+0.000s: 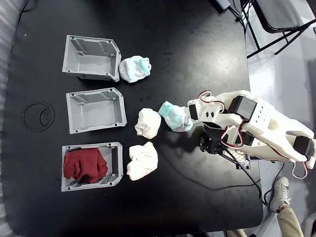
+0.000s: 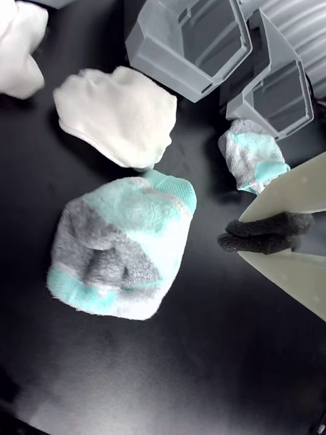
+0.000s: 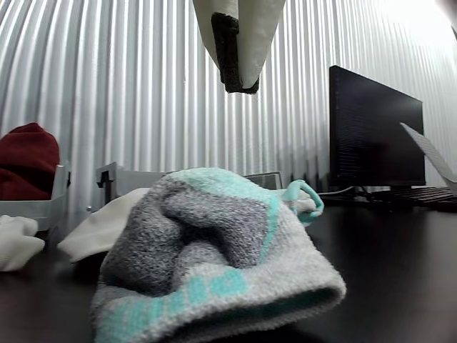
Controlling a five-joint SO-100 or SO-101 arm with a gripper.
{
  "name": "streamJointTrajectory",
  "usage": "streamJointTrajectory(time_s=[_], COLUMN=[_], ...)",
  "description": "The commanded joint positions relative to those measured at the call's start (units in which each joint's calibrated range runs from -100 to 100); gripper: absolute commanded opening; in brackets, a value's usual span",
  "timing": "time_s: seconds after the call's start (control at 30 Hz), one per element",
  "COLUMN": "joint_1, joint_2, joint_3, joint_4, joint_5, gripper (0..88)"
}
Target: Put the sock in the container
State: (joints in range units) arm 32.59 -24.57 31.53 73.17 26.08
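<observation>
Got the claw [image 2: 234, 241] clenched tight here, dark pads [image 2: 268, 228] pressed together with nothing between them. So, empty-handed.

Only one thing really worth looking at: where the mint-and-grey balled sock [image 2: 122, 248] sits relative to that claw. In the wrist view, just left of the claw tip, close, but with a strip of black desk [image 2: 224, 353] showing between, so not touching. In the other view, below the claw with clear air in between. Lying flat on the desk, long axis running from lower left up to the teal cuff at upper right in the wrist view, so slanted across the line of the claw rather than square to it.

Probably means opening up first, then shifting sideways over the fat grey middle and dropping down. Closing across the short width looks like the better bite, just guessing.

Beyond the claw in the fixed view, off to the left: a white balled sock [image 1: 148, 122] just past the mint one, then the middle bin [image 1: 94, 111], most directly ahead of the claw and empty. Second mint sock [image 1: 135, 68] further from the claw, up by the top bin [image 1: 89, 54]. Can't say which bin is meant. Easy to snag the white one by mistake, being so near.
</observation>
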Motion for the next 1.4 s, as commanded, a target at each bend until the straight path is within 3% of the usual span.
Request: streamJointTrajectory(time_s=[0.0,0.7,0.8,1.07,1.37], joint_1=[2.3,1.9,2.1,2.4,2.6], joint_2=[0.2,8.6,8.6,7.9,8.5], joint_3=[-2.0,-4.9,-4.7,-4.7,-3.9], joint_4=[-0.2,-2.9,-2.6,1.6,3.2], joint_5=[1.1,0.7,1.0,1.4,2.8], gripper=[1.7,2.7,9.1,36.0,40.0])
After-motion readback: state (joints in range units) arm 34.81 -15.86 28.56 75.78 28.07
